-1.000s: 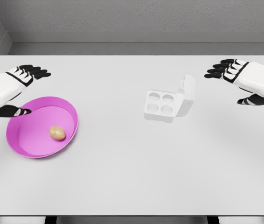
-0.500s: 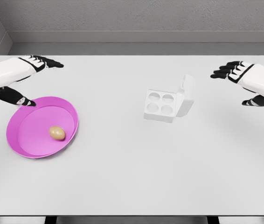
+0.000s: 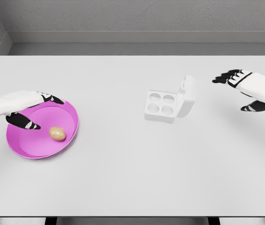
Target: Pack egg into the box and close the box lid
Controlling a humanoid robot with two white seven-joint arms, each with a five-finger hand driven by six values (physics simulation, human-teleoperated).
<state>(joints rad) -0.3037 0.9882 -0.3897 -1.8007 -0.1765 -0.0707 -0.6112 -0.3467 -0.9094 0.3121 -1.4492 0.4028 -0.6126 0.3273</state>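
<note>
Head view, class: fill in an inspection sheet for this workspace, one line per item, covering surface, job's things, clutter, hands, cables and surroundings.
Surface: white table, flat.
Job's things: egg lying in the pink bowl; white egg box with lid raised, four cups empty.
Clutter: nothing seen.
Hands: left hand open over the bowl, beside the egg, not gripping it; right hand open, away to the right of the box.
Cables: nothing seen.
Surroundings: grey wall behind the table.
</note>
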